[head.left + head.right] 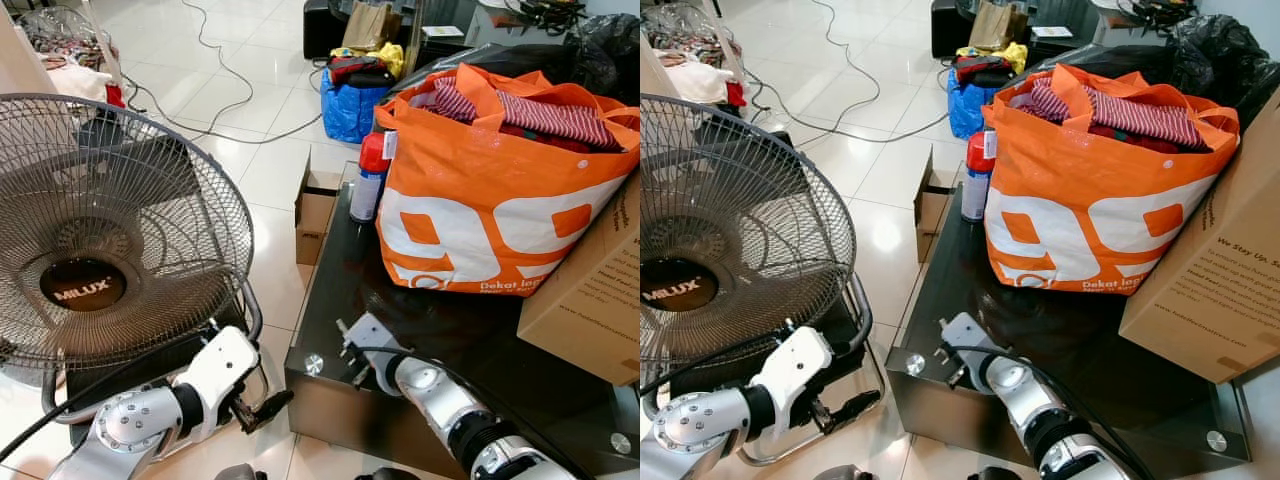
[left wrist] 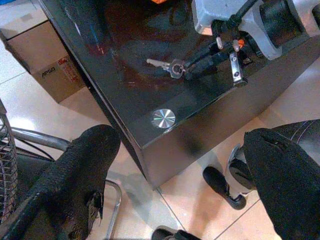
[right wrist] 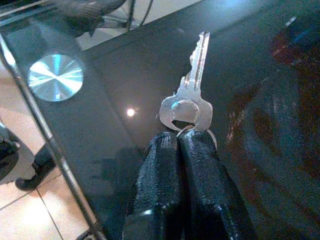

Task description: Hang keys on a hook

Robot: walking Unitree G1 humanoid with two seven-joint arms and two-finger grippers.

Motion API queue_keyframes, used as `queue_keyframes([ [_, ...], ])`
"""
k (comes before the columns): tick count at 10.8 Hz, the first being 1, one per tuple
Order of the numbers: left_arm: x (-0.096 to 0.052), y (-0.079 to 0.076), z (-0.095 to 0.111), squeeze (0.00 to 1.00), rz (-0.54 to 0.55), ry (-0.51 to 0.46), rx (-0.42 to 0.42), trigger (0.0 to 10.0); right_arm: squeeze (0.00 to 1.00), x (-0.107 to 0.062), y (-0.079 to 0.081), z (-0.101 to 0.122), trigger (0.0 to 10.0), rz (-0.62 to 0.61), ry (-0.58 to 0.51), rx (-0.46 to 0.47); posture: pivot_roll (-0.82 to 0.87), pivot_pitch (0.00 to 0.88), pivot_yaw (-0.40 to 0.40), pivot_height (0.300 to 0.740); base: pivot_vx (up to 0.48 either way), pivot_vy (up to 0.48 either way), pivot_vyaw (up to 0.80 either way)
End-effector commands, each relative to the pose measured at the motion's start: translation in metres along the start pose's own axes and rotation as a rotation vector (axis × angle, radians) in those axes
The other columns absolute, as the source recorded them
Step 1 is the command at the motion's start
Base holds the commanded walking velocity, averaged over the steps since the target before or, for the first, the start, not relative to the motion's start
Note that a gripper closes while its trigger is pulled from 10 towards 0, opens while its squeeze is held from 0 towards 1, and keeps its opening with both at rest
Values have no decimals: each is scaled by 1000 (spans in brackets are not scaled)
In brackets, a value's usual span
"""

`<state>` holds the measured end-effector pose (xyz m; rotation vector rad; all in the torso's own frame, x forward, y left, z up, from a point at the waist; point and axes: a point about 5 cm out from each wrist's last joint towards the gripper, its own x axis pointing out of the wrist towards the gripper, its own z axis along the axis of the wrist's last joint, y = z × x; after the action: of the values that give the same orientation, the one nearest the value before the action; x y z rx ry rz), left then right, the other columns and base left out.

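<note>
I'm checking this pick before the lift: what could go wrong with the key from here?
1. The right gripper is shut on the key at the very edge of its head or ring, with just the fingertips; it may slip out or swing when lifted.
2. The key lies near the corner of the glossy black table, by the round metal stud; if dropped it could slide off onto the tiled floor.
</note>
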<state>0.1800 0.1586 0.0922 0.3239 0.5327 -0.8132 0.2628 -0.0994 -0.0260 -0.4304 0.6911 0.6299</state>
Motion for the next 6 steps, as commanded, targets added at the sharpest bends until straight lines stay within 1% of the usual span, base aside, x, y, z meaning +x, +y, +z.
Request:
queue_keyframes([
  [1,-1,-2,1,624,-14,3,6,10000,0,-4,-11,-12,392,-57,56,44,-25,52,-25,740,0,0,0],
  [2,0,-1,1,627,-14,2,9,10000,0,-4,-15,-9,0,-79,41,57,-25,52,-25,740,0,0,0],
  [3,1,-1,1,624,-13,0,11,10000,0,-5,-18,-7,0,-83,31,59,-28,47,-22,740,0,0,0],
  [5,3,0,0,627,-10,-3,14,10000,0,-8,-25,7,0,-52,-36,141,-31,42,-22,740,0,0,0],
  [6,3,-1,-1,631,-10,-4,14,10000,0,-10,-28,8,0,-57,-39,135,-32,41,-22,740,0,0,0],
])
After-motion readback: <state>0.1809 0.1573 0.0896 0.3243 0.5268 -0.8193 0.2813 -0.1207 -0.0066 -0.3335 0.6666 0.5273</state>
